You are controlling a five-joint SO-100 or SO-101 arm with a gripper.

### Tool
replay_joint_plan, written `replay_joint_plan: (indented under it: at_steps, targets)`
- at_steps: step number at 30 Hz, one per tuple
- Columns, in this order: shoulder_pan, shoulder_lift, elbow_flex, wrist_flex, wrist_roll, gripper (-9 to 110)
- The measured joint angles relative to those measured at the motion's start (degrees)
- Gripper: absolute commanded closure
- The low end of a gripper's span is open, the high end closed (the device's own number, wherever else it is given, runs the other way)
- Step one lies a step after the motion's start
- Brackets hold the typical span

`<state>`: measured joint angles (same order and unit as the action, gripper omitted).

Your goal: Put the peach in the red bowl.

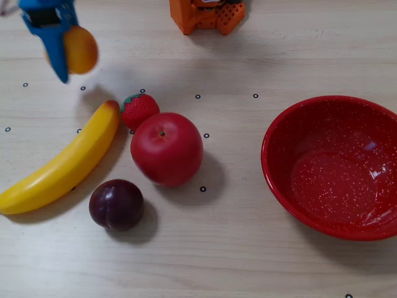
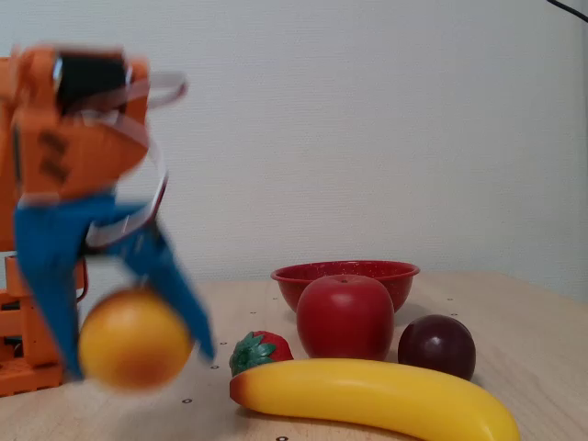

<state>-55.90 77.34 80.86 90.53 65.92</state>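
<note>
Peach [image 2: 134, 338] sits between the blue fingers of the gripper [image 2: 138, 354], clear of the table [image 2: 514, 331] in the fixed view; the overhead view shows it at the top left, gripper [image 1: 62, 62] clamped on it across the middle. Both views are motion-blurred there, so exact contact points can't be read. Judging by looks: light hollow toy, hard smooth skin, round, so likely slippery and prone to rolling out if the squeeze is off-centre. Best hold is across the widest part, which is roughly where the fingers are. Jaws are open about one peach-width, nothing else touched.

Outward from the gripper in the overhead view: strawberry [image 1: 139, 110] and banana [image 1: 62, 162] near, below it; apple [image 1: 166, 149] and plum [image 1: 116, 204] further on. Red bowl [image 1: 276, 133] is well apart, far right, empty. Arm base [image 1: 206, 13] sits at top centre.
</note>
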Motion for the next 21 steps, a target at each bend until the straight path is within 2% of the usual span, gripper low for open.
replay_joint_plan:
  at_steps: [4, 8, 16, 21]
  targets:
    - [5.0, 4.0, -13.4, 11.4, -4.7, 101]
    - [12.1, 7.9, -22.7, 12.1, -11.5, 101]
    - [44.1, 9.8, -33.1, 11.6, -34.4, 101]
    - [62.3, 9.7, -38.0, 10.2, -43.2, 101]
